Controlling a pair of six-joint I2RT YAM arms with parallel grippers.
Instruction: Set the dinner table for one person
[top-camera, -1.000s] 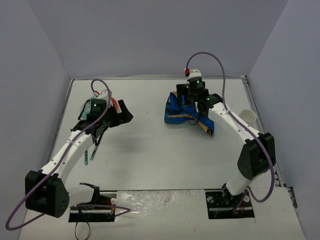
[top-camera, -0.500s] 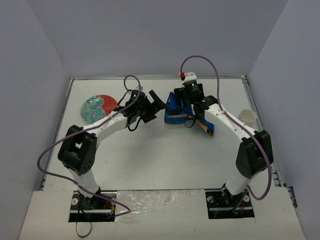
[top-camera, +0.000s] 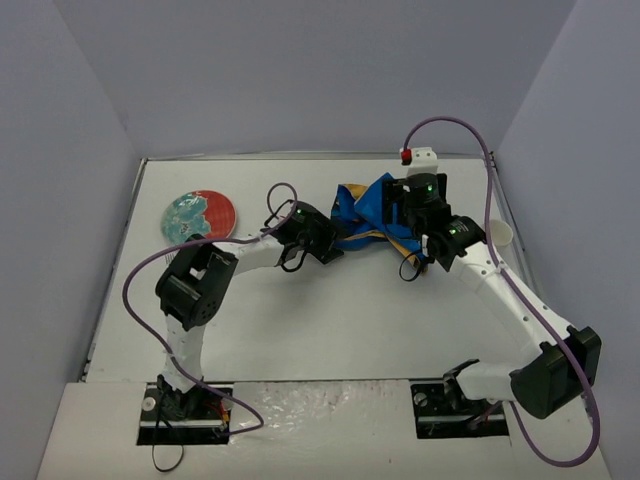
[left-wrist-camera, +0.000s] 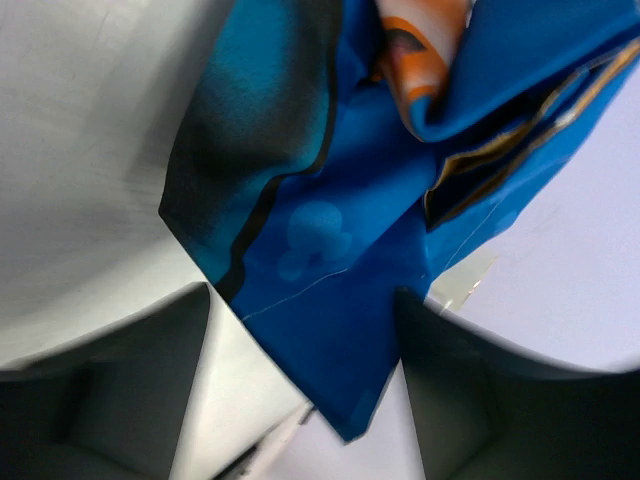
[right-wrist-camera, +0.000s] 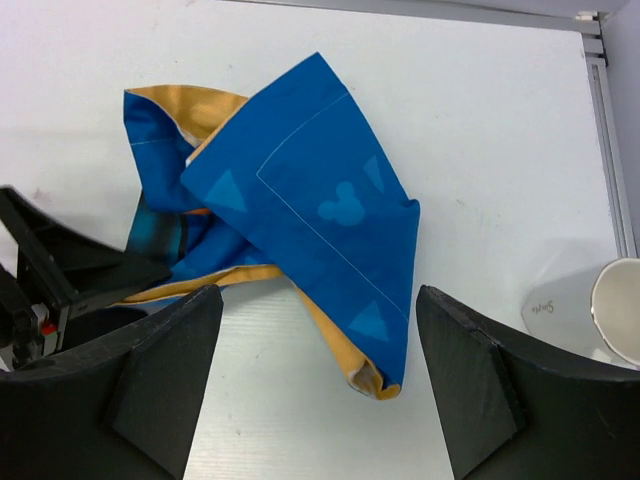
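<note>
The dinner table (top-camera: 330, 320) is the wide white tabletop. On its far middle lies a crumpled blue Mickey-print placemat (top-camera: 365, 215) with an orange underside. My left gripper (top-camera: 330, 248) reaches it from the left. In the left wrist view a blue corner (left-wrist-camera: 345, 400) of the placemat pokes between the left gripper's (left-wrist-camera: 302, 300) fingers, which stand apart and do not pinch it. My right gripper (top-camera: 412, 212) hovers over the mat's right side. In the right wrist view it (right-wrist-camera: 320, 300) is wide open, with the folded corner (right-wrist-camera: 385, 375) below the gap.
A round plate (top-camera: 200, 215) with a red and teal print lies at the far left. A white cup (top-camera: 497, 233) stands upright near the right edge, and shows again (right-wrist-camera: 610, 315) in the right wrist view. A metal rim (top-camera: 310, 156) borders the table's far side.
My left arm swung from the plate across to the placemat's left corner and its jaws narrowed. My right gripper shifted right, and the placemat now lies less hidden.
</note>
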